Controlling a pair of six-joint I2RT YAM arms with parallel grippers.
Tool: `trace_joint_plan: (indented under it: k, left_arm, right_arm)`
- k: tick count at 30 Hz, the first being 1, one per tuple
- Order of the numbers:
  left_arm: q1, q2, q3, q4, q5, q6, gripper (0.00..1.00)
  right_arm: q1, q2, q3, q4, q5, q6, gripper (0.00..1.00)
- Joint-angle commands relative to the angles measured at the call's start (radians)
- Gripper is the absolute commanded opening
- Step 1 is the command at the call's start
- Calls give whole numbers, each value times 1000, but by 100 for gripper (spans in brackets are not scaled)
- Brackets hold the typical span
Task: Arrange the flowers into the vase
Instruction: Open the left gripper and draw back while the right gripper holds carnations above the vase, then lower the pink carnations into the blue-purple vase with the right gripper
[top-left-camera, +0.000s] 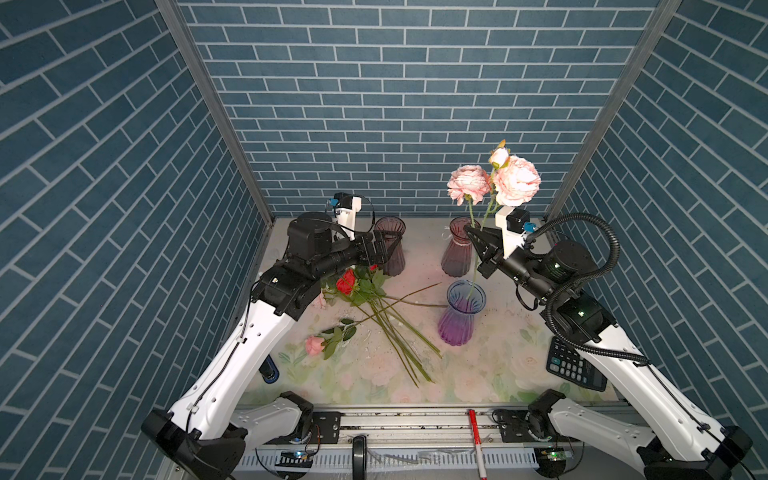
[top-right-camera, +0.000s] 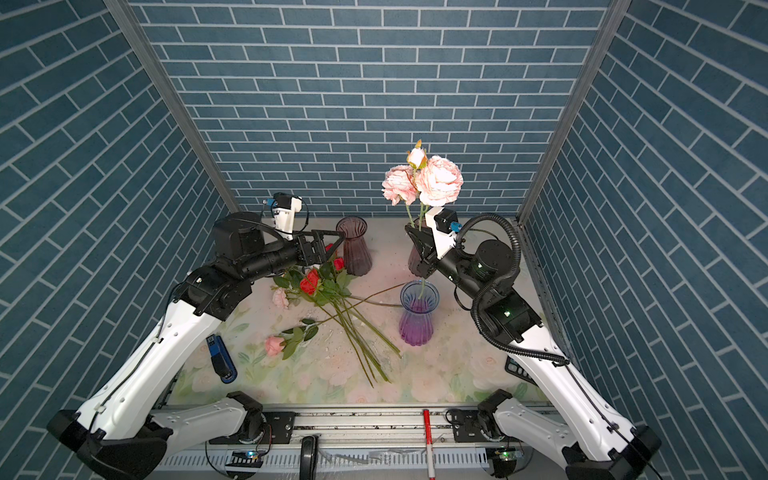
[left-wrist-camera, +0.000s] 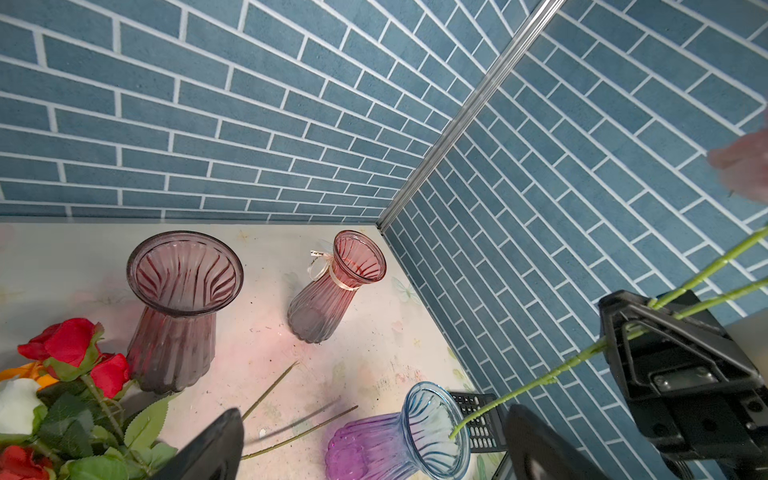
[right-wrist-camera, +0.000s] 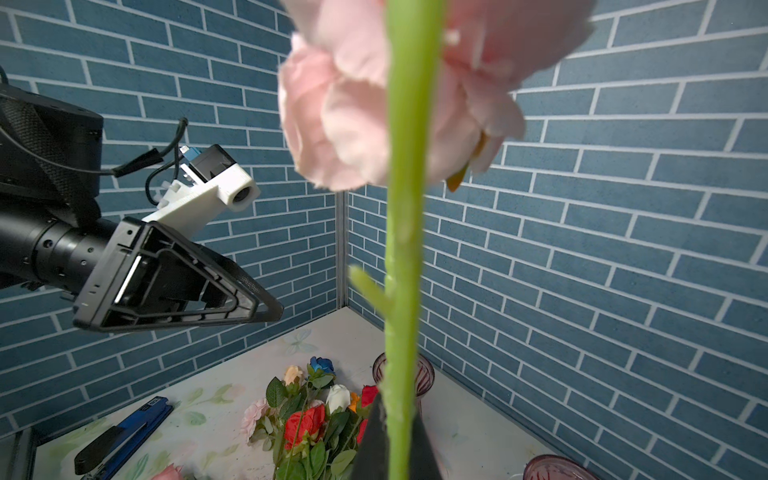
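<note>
The long-stemmed pink peony spray (top-left-camera: 515, 185), judged light, springy and top-heavy, is clamped mid-stem by the closed right tool (top-left-camera: 474, 233), its foot inside the blue-to-purple ribbed glass vase (top-left-camera: 461, 320). Loose red, white and pink roses (top-left-camera: 365, 293) are heaped beside that vase; the left tool (top-right-camera: 332, 245) is spread wide, empty.

The pink blooms (right-wrist-camera: 340, 124) look fuzzy up close in the right wrist view, and the top edge cuts them off. In a top view the right arm (top-right-camera: 582, 399) hides most of the calculator (top-right-camera: 516, 368). The left arm (top-left-camera: 232, 357) covers part of the blue stapler (top-left-camera: 269, 373) and some flowers (top-left-camera: 346, 284) in the pile.
</note>
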Motion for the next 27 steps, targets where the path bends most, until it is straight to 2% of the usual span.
trace_joint_plan:
  k: [1,7,8,11,12,13,19,27]
  left_arm:
    - [6,12,32,22,6,-28,100]
    - [6,38,47,5,12,-51,100]
    - [6,42,51,2,10,-58,100]
    - [6,50,39,24,0,-94,100]
    - [6,51,30,42,-1,-108,100]
    - [6,53,24,60,-1,-122,100]
    - [0,96,49,117,31,-181,100]
    - [-16,50,19,32,-54,-191,100]
  right_arm:
    - [-4,-4,-56,78,-28,-35,0]
    - [-4,-19,-210,163,-20,5,0]
    - [-4,-23,-219,162,-26,13,5]
    - [-5,-54,-230,133,-11,29,51]
    - [-4,-68,-231,116,2,29,61]
    - [-4,-80,-231,97,14,29,66]
    - [-14,-148,-228,-15,32,12,69]
    - [-21,-234,-211,-78,88,11,70]
